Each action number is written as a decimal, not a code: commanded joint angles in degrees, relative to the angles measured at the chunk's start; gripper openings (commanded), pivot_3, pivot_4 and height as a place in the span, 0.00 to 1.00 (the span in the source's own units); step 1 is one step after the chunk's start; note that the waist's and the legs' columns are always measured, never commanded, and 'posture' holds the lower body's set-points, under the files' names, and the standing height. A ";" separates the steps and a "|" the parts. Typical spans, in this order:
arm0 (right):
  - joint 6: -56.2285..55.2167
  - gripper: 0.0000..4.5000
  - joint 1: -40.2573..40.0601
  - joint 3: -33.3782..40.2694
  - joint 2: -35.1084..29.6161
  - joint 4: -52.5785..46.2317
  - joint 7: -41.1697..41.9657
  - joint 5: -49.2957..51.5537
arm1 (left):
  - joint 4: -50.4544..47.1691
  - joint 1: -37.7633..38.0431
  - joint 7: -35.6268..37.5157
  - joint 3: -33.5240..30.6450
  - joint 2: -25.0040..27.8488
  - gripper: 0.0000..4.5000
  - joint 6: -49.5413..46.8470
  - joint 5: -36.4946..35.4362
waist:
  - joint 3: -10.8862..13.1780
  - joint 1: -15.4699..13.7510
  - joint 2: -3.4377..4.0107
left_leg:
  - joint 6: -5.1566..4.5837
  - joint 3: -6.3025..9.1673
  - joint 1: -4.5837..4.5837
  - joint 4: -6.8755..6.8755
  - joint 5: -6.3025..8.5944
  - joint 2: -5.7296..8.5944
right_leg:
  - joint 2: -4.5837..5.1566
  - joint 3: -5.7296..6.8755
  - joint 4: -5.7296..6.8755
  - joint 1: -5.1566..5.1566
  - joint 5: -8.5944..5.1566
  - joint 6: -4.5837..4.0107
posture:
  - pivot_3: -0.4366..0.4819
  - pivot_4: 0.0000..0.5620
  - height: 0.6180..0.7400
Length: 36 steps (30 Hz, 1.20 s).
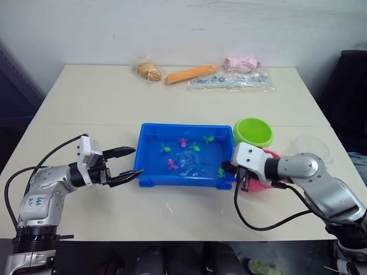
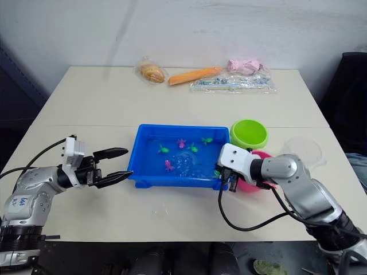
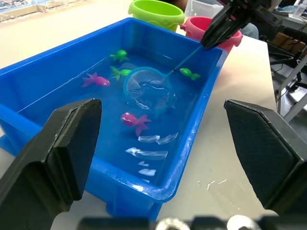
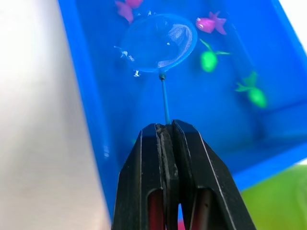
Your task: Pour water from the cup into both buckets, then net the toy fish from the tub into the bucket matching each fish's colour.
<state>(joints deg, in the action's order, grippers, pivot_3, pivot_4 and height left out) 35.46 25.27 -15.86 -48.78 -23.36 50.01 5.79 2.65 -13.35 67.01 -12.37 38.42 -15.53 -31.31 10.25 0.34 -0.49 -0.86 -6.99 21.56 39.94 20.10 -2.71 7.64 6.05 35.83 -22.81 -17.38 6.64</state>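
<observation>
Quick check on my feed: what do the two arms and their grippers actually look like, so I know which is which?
Both arms are silver-grey metal with white wrist housings and loose black cables. The left gripper and right gripper each have two black fingers. The left arm carries blue handwritten marks on its forearm.

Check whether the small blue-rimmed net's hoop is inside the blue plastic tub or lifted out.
Inside. The blue-rimmed net lies low among the toy fish within the blue plastic tub, its handle pinched by the right gripper.

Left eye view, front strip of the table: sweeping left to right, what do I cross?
Left gripper, jaws open → blue tub → right gripper, jaws shut on the net handle → pink bucket → clear cup.
</observation>
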 commanded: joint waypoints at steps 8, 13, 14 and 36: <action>4.14 0.00 7.08 -4.97 7.82 2.19 0.05 -1.98 | -0.48 0.34 0.73 -1.76 2.59 0.98 0.83 -0.09 | 0.00 0.90 0.00 | 0.05 -0.03 0.07 -0.09 -0.01 -0.02 | -0.04 0.01 0.05 -0.11 0.00 0.00 | 0.48 0.27 1.00; 6.23 0.00 8.76 -6.23 11.29 3.95 0.11 -1.26 | 1.13 1.10 1.94 -2.14 4.71 0.98 2.17 0.62 | 0.00 1.29 0.00 | 0.04 -0.05 0.10 -0.10 -0.01 0.00 | -0.01 0.03 0.04 -0.14 0.00 0.00 | 0.48 0.27 1.00; 6.87 0.00 8.78 -6.08 11.93 4.08 0.29 -0.77 | 1.36 1.21 2.11 -2.25 4.87 0.98 2.35 0.56 | 0.00 1.28 0.00 | 0.04 -0.06 0.10 -0.13 -0.01 -0.01 | -0.02 0.03 0.05 -0.17 0.00 0.00 | 0.48 0.27 1.00; 17.46 0.00 0.64 9.67 15.38 -3.16 0.24 18.68 | 5.98 0.42 4.93 -2.77 4.03 0.98 4.99 -1.09 | 0.00 1.06 0.00 | 0.05 -0.05 0.73 0.00 -0.03 0.02 | -0.08 0.07 0.12 -0.78 0.02 0.03 | 0.48 0.27 1.00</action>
<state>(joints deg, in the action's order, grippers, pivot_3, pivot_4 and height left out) 52.56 26.69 -9.00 -32.62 -23.27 49.99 22.32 8.71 -12.69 71.46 -13.52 42.65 -11.12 -31.14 10.25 1.39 -0.49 -0.82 -7.04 22.30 39.94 20.07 -2.69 7.58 6.12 35.94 -23.59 -17.37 6.67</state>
